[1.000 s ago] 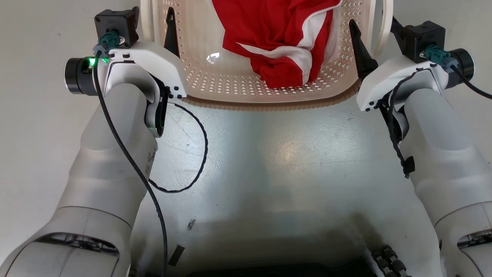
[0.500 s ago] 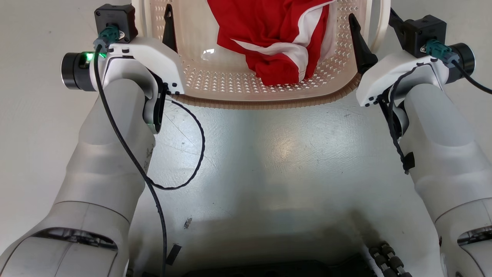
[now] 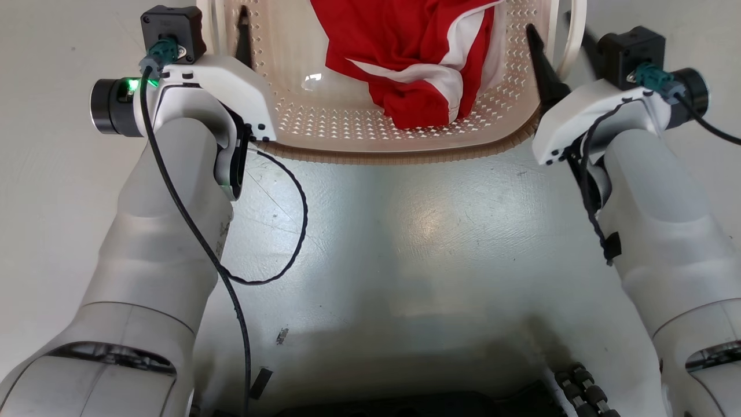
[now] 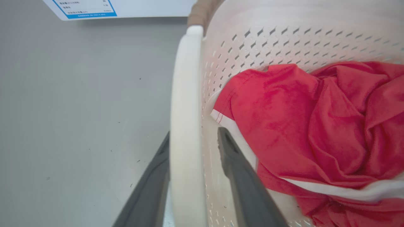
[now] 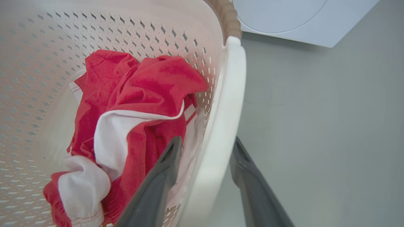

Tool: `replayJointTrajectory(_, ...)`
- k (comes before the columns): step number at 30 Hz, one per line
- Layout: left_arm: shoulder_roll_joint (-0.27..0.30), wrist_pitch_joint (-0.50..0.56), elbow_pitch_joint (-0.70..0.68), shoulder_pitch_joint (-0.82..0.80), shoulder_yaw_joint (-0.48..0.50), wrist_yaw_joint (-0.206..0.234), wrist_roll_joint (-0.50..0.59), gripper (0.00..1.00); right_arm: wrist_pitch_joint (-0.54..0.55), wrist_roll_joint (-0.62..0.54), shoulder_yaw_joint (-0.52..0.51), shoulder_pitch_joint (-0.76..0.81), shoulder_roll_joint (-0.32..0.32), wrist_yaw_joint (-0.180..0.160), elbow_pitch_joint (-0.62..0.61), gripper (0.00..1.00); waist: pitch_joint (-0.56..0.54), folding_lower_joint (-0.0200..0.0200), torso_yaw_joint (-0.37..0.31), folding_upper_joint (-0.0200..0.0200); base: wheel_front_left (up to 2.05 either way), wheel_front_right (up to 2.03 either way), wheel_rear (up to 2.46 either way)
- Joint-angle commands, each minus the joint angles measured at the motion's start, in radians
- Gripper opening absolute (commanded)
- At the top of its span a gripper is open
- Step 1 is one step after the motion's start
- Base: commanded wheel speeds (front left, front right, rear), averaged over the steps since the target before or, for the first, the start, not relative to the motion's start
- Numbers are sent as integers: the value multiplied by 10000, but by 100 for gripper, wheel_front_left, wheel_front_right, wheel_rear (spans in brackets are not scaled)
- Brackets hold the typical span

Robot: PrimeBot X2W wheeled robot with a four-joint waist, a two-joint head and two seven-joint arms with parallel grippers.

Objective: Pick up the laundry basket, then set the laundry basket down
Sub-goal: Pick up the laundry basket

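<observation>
Down on the floor (image 3: 405, 243), head view: the laundry basket (image 3: 405, 155) sits just ahead of me, red garment (image 3: 417, 63) inside. Fingers (image 3: 541, 69) on both sides have drawn in toward its loop handles (image 3: 570, 40) since a half-second ago; the grasp is starting, lift to follow, I judge. Mouth up, its long axis seems to run side to side across my front. Left wrist view: my left gripper (image 4: 194, 132) straddles the left handle (image 4: 186, 94), parted, a slim gap showing. Right wrist view: my right gripper (image 5: 206, 138) brackets the right handle (image 5: 225, 110), not yet pinching.

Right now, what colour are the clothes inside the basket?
Red with white bands; the garment in the laundry basket shows best in the right wrist view.
</observation>
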Motion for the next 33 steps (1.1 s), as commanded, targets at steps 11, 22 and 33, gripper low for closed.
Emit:
replayJointTrajectory(11, 232, -55, -58, 200, 208, 54, 188, 0, -120, 360, 402, 375, 156, 62, 186, 0, -159, 0, -7, 0, 0, 0, 0)
replayJointTrajectory(22, 222, -55, 470, 998, 181, -19, 205, 0, -120, 438, 598, 924, 309, 62, 724, 0, -1309, 0, -94, 0, 0, 0, 0)
replayJointTrajectory(33, 216, -55, 1230, 2690, -434, -293, -109, 0, -114, 2429, 3010, 2604, 355, 62, 1340, 0, -3775, 0, -543, 0, 0, 0, 0)
